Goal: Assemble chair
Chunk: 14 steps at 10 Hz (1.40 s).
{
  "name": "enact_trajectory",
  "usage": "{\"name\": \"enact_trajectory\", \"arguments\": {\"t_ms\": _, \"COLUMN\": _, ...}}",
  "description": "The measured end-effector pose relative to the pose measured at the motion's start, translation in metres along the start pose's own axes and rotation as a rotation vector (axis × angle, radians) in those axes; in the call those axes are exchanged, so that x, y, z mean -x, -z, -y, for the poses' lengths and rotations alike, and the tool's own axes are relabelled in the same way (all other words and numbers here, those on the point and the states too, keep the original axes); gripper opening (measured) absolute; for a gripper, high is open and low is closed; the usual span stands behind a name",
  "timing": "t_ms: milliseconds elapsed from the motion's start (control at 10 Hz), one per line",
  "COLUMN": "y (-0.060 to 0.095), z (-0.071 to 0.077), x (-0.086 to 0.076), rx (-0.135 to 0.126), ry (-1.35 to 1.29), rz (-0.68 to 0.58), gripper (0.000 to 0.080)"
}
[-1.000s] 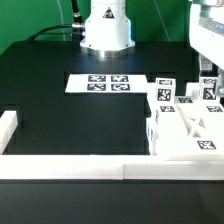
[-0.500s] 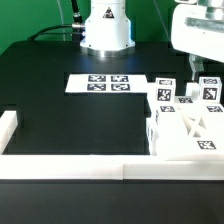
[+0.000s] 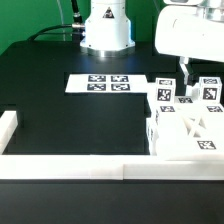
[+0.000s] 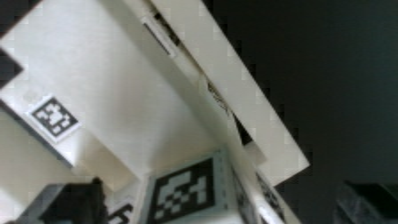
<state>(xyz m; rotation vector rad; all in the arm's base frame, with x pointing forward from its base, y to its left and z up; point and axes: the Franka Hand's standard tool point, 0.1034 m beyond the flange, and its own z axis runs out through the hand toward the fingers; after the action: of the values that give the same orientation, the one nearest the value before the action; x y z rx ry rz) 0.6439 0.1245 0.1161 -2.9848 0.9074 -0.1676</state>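
Turned almost on the spot since 1 second ago; gripper [image 3: 188, 72] now hovering above the chair [image 3: 185, 125] parts, fingers spread wide, holding nothing. Chair parts clustered against the rail [image 3: 70, 168]. Risk: fingertip knocking 1 tagged upright piece if lowered off-centre.

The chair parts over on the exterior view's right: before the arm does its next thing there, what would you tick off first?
1. Gripper open: ok, its fingers stand apart.
2. Gripper empty: ok, nothing hangs between the fingers.
3. Gripper above the chair parts: ok, it hangs over the upright tagged pieces.
4. Fingers lined up with one chosen piece: cannot tell; the wrist view shows only white faces and tags close up.
5. Parts settled against the white rail: ok.
6. Marker board clear of the arm's path: ok.
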Motion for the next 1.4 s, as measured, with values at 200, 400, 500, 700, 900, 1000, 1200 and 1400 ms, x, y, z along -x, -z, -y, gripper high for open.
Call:
{"name": "enact_trajectory", "arguments": {"t_ms": 200, "y": -0.0005, "z": -0.0006, "x": -0.0005, "rx": 0.000, "ry": 0.119, "rz": -0.003, "gripper": 0.0649}}
{"name": "enact_trajectory", "arguments": {"t_ms": 400, "y": -0.0004, "z": -0.0018, "x": -0.0020, "rx": 0.008, "ry": 0.264, "rz": -0.008, "gripper": 0.0649}}
{"name": "enact_trajectory", "arguments": {"t_ms": 500, "y": -0.0004, "z": -0.0026, "x": -0.0027, "rx": 0.008, "ry": 0.326, "rz": -0.008, "gripper": 0.0649}}
{"name": "enact_trajectory", "arguments": {"t_ms": 700, "y": -0.0003, "z": -0.0067, "x": -0.0069, "rx": 0.016, "ry": 0.472, "rz": -0.011, "gripper": 0.0649}}
{"name": "enact_trajectory", "arguments": {"t_ms": 900, "y": 0.0003, "z": -0.0084, "x": -0.0093, "rx": 0.016, "ry": 0.475, "rz": -0.012, "gripper": 0.0618}}
{"name": "enact_trajectory", "arguments": {"t_ms": 1000, "y": 0.0000, "z": -0.0084, "x": -0.0092, "rx": 0.017, "ry": 0.473, "rz": -0.012, "gripper": 0.0483}}
{"name": "enact_trajectory", "arguments": {"t_ms": 1200, "y": -0.0001, "z": -0.0086, "x": -0.0093, "rx": 0.017, "ry": 0.456, "rz": -0.012, "gripper": 0.0332}}
{"name": "enact_trajectory", "arguments": {"t_ms": 1400, "y": -0.0002, "z": -0.0086, "x": -0.0093, "rx": 0.016, "ry": 0.371, "rz": -0.012, "gripper": 0.0285}}
